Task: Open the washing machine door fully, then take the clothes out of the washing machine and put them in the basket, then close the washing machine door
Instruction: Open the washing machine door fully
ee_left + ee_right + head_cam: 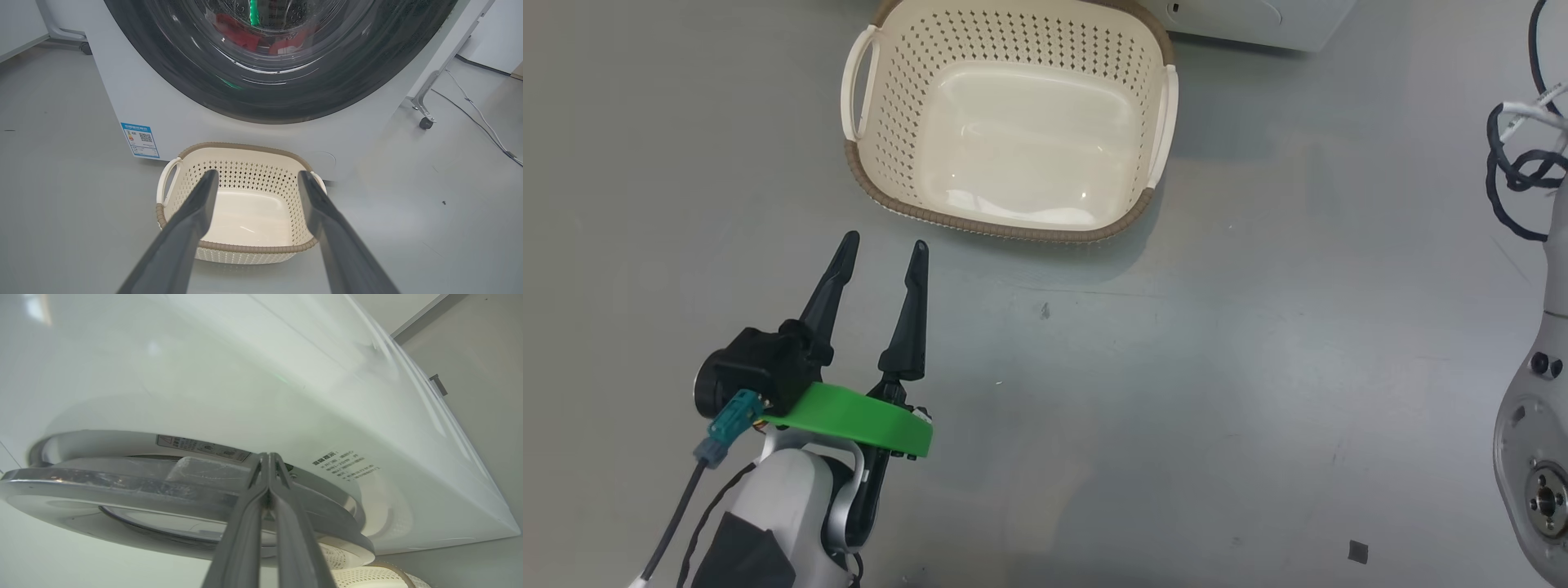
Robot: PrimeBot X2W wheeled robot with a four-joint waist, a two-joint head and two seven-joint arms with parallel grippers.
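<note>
The cream basket (1013, 229) stands empty on the grey floor against the foot of the white washing machine (135, 94). The washing machine door (278, 102) has a glossy black rim, and the red clothes (241, 34) show behind its glass. My left gripper (885, 245) hovers open just short of the basket's near rim (245, 247), nothing between its fingers. In the right wrist view my right gripper (267, 456) is shut, its tips at the edge of the door (122, 490) where it meets the machine's front (245, 375). Whether the door is ajar I cannot tell.
A blue label (140, 140) sits low on the machine's left. A wheeled metal leg (425, 120) and floor cables (478, 118) lie to the machine's right. My right forearm (1535, 441) with looped black cables (1515, 171) stands at the head view's right edge.
</note>
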